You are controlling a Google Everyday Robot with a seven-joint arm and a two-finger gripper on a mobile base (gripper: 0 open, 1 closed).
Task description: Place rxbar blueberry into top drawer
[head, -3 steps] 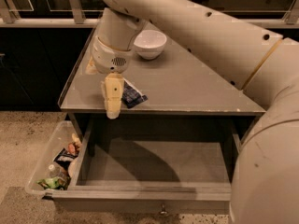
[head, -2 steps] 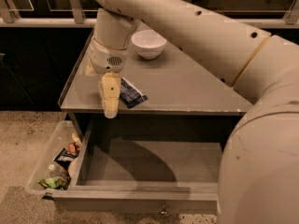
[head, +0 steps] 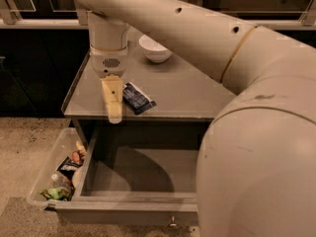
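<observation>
The rxbar blueberry (head: 138, 98) is a dark navy bar lying flat on the grey table top (head: 182, 88), near its front edge. My gripper (head: 114, 113) hangs down from the cream wrist just left of the bar, its tip at the table's front edge, close beside the bar. Whether it touches the bar does not show. The top drawer (head: 123, 214) is pulled out below the table. Its grey inside (head: 148, 174) is bare and its small metal knob (head: 172, 224) shows at the front.
A white bowl (head: 155, 48) stands at the back of the table. A clear plastic bin (head: 43, 181) with mixed snack wrappers sits left of the drawer. My large arm fills the right side of the view and hides the drawer's right part.
The gripper has shifted slightly left and stays beside the bar. My arm's bulk now covers more of the right side. The bar and the drawer have not moved.
</observation>
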